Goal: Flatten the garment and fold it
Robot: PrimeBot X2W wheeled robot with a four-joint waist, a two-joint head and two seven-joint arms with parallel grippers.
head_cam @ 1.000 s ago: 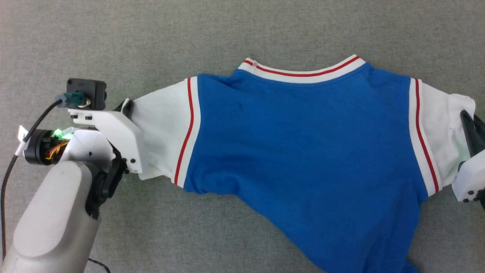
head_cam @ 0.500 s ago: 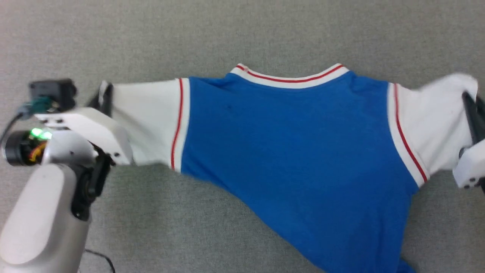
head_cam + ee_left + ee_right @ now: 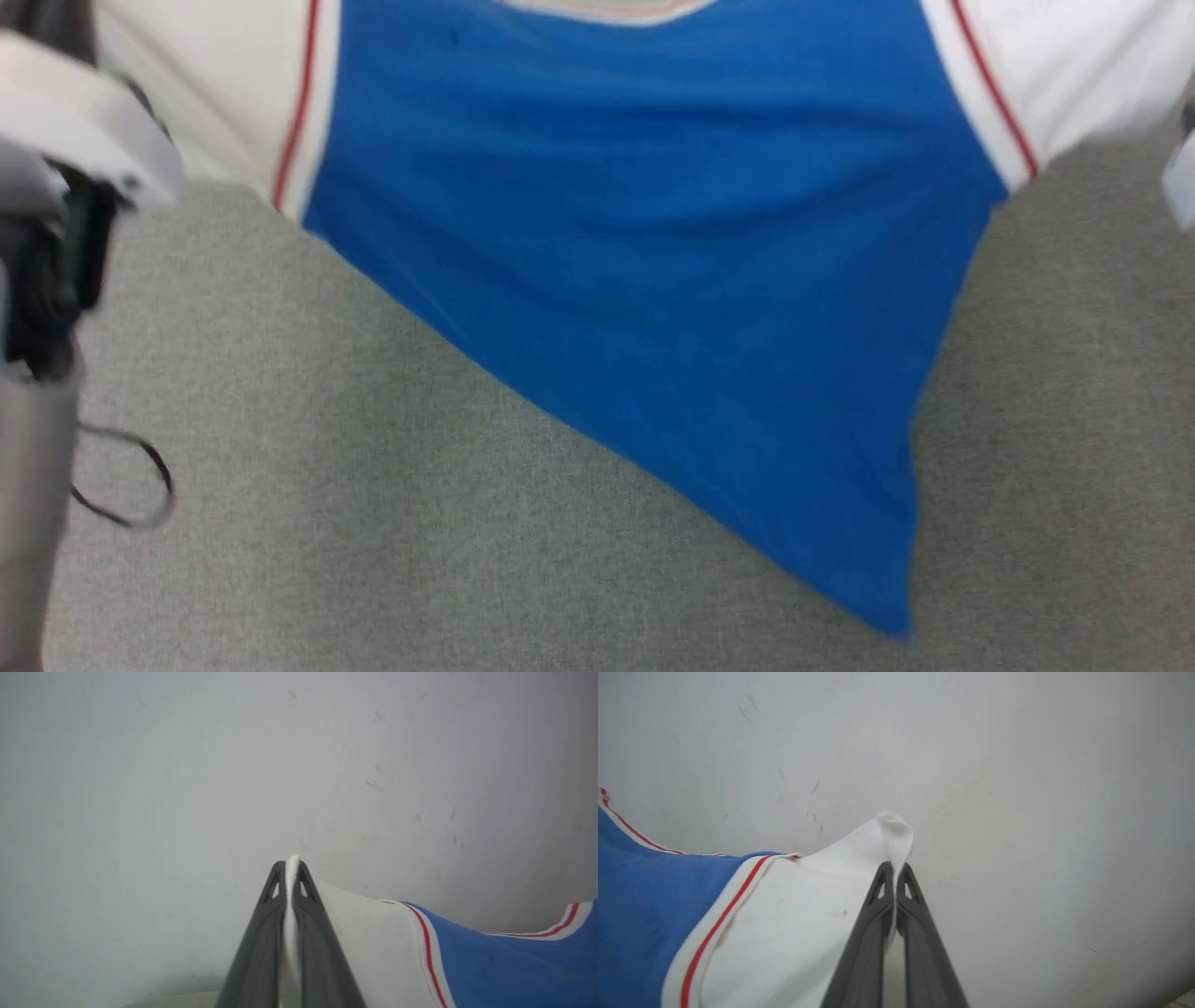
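Over the grey surface (image 3: 308, 523) the garment (image 3: 653, 243) hangs stretched between its two white sleeves, its blue body draping to one low corner (the head view is blurred), likely so the cloth falls straight before being laid flat. The left hand (image 3: 291, 872) is clenched on one sleeve's edge and the right hand (image 3: 893, 875) pinches the other sleeve's tip, at the outer ends so the pull runs across the shoulders.

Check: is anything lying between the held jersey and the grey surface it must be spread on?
Nothing visible does. The left gripper and right gripper each pinch a white sleeve of the garment, hanging over the grey surface. A dark cable loop shows beside the left arm, clear of the cloth.
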